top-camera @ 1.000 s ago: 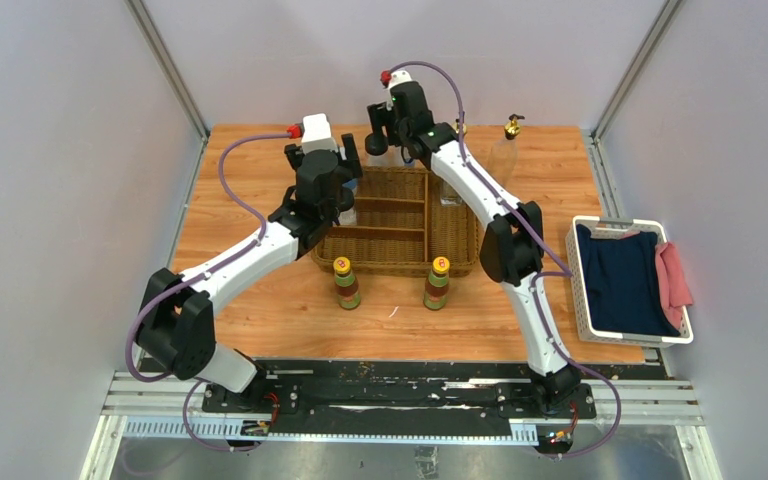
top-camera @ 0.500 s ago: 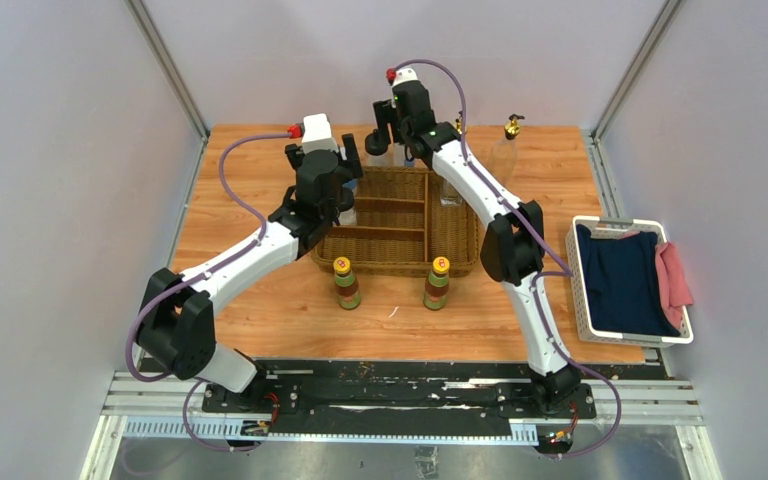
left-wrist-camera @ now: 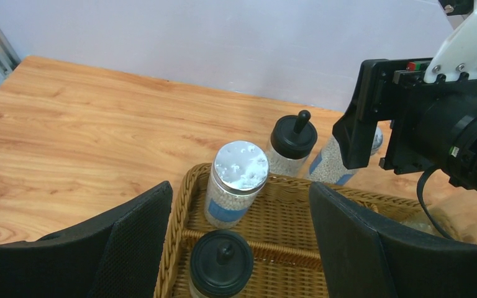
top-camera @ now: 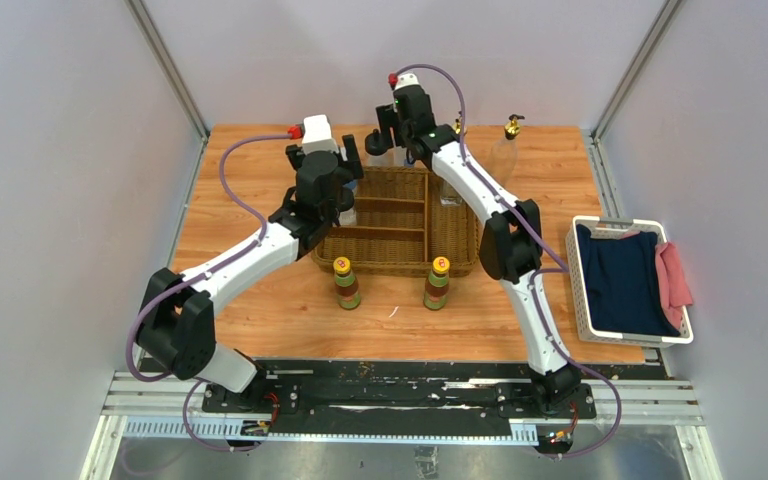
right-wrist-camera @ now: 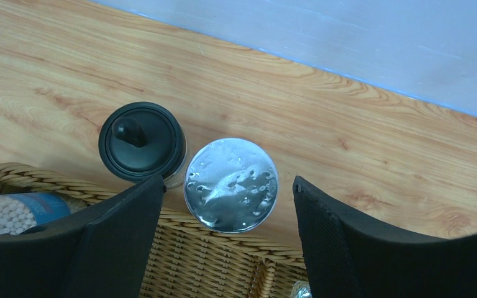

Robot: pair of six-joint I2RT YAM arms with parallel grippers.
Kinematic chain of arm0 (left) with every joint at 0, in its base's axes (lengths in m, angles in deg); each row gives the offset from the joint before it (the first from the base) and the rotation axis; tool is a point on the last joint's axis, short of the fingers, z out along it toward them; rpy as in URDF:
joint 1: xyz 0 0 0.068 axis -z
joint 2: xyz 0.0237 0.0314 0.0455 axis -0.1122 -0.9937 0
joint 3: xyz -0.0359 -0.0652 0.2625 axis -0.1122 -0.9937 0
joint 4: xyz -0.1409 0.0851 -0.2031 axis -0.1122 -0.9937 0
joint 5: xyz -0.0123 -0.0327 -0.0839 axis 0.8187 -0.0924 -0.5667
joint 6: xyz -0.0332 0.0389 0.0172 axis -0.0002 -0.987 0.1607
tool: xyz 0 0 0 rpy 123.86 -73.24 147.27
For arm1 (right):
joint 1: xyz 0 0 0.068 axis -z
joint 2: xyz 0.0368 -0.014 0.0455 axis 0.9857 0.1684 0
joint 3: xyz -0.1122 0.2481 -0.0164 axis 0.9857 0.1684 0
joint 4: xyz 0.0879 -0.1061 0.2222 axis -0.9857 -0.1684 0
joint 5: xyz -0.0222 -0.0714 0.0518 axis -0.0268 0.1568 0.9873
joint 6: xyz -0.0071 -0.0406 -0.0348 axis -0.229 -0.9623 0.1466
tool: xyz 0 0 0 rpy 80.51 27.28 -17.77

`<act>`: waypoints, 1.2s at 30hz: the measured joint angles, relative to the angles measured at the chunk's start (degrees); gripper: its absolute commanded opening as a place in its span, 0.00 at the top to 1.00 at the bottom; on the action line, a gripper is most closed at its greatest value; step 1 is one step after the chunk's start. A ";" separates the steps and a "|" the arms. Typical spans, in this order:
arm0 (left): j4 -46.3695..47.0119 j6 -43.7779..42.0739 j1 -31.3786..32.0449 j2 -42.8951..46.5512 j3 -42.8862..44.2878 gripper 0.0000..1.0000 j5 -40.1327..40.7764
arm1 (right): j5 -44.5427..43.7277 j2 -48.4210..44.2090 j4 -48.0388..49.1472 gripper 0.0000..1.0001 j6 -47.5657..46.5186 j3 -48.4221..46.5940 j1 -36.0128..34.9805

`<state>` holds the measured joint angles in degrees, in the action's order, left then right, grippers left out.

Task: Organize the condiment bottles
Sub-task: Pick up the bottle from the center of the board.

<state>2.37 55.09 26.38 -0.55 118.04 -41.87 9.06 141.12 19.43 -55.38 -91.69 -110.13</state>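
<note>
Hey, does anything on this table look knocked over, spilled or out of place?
No bottle in view looks tipped or spilled: the two yellow-capped bottles stand upright in front of the wicker basket. The one untidy thing is a pink cloth hanging over the right rim of the white basket.

Nothing readable is showing. In front of the basket (top-camera: 395, 268), the left yellow-capped bottle (top-camera: 347, 286) and the right yellow-capped bottle (top-camera: 437, 284) are wearing green-red labels. Inside the basket, the grey-lidded jar (left-wrist-camera: 236, 186) is carrying a blue label. All are too blurred to read.
</note>
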 measured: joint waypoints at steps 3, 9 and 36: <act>0.33 0.04 0.00 0.00 -0.48 0.17 -0.26 | 0.02 0.42 -0.13 0.23 0.09 0.00 0.00; 0.61 0.26 0.00 0.02 -0.79 0.17 -0.35 | 0.02 1.07 -0.13 0.24 0.44 0.00 0.04; 1.73 0.87 0.00 0.02 -1.44 0.17 -0.68 | 0.42 2.82 1.68 0.70 2.03 1.18 0.87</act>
<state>4.10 55.96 26.38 -0.53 116.59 -42.55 9.48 143.94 21.12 -53.34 -90.51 -109.25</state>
